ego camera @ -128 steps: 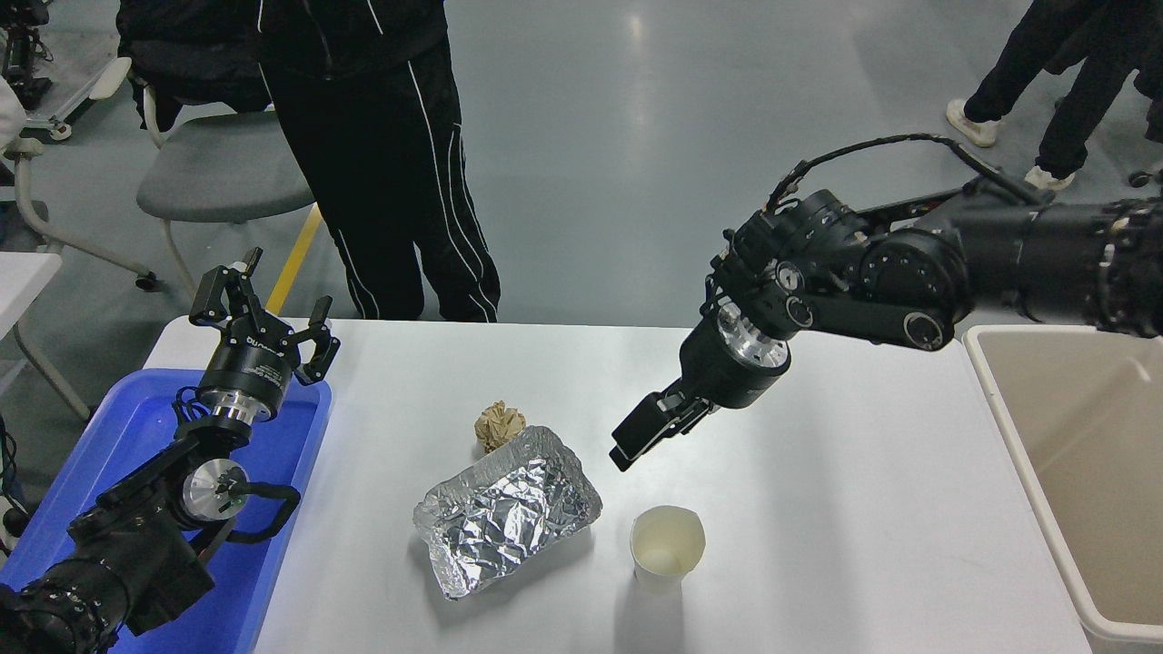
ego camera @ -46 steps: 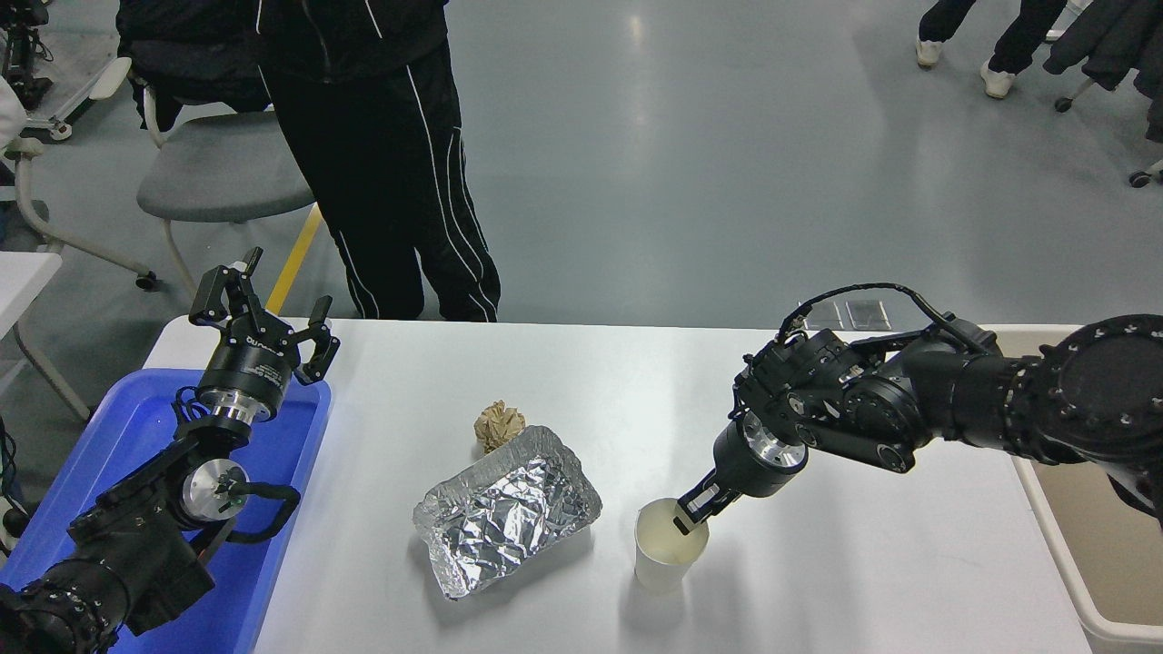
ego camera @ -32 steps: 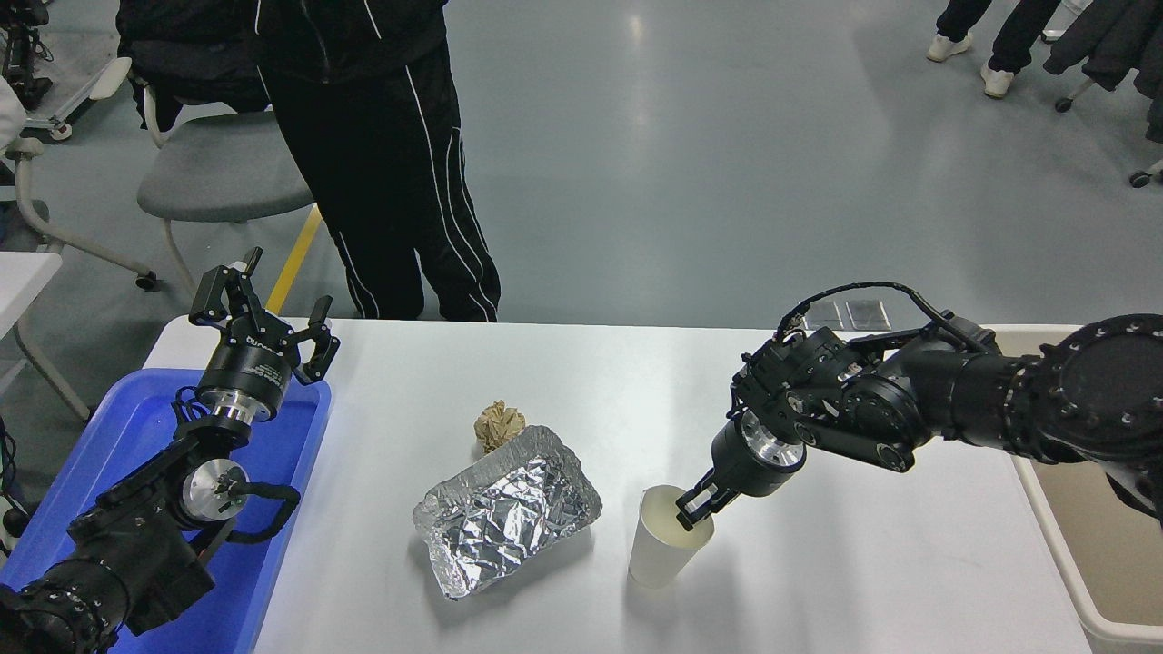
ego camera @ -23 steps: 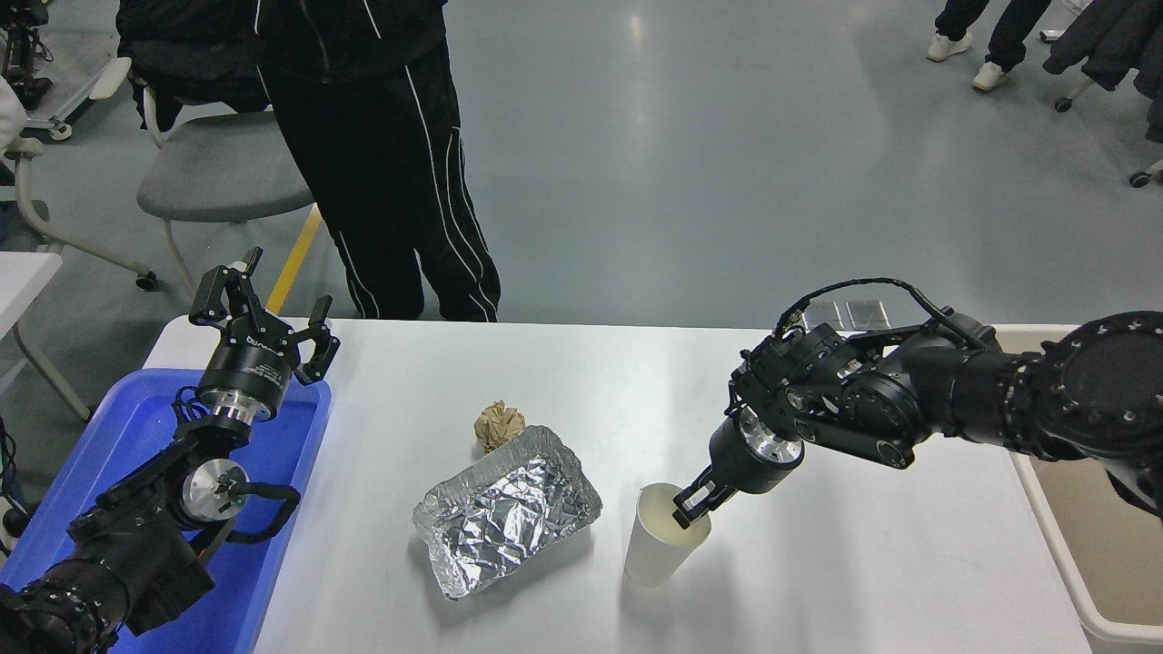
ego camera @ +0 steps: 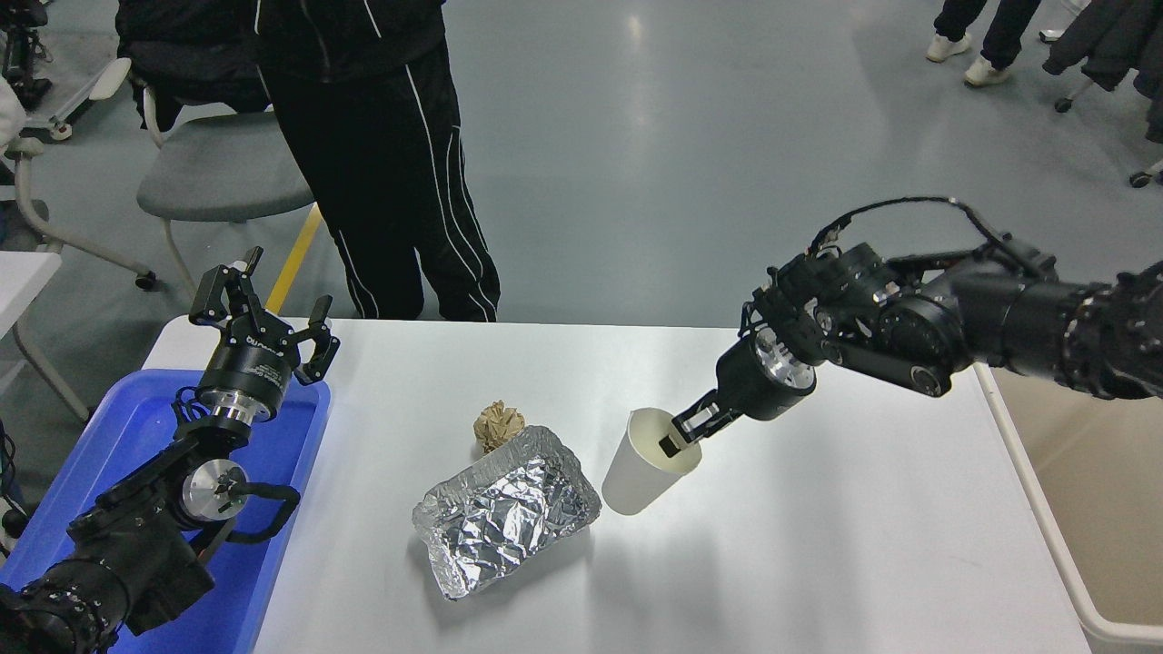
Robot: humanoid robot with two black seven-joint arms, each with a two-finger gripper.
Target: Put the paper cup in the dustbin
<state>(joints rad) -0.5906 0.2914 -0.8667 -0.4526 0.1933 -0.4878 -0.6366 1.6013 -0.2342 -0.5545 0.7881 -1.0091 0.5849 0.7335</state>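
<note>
Right gripper (ego camera: pixel 683 434) is pinching the paper cup (ego camera: pixel 648 462) by its rim wall, jaws clamped on it, cup hanging tilted off the desk (ego camera: pixel 845 536). Carry should be going level and slow toward the dustbin (ego camera: pixel 1081 481), well right of the jaws; thin rim may slip. Left gripper (ego camera: pixel 259 313) is parked, jaws spread.

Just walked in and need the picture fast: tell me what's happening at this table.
The right gripper pinches the paper cup by its rim, one finger inside, holding it tilted above the white table. The dustbin waits at the right edge. A crumpled foil tray and brown paper ball lie nearby. The left gripper is parked over the blue tray.
</note>
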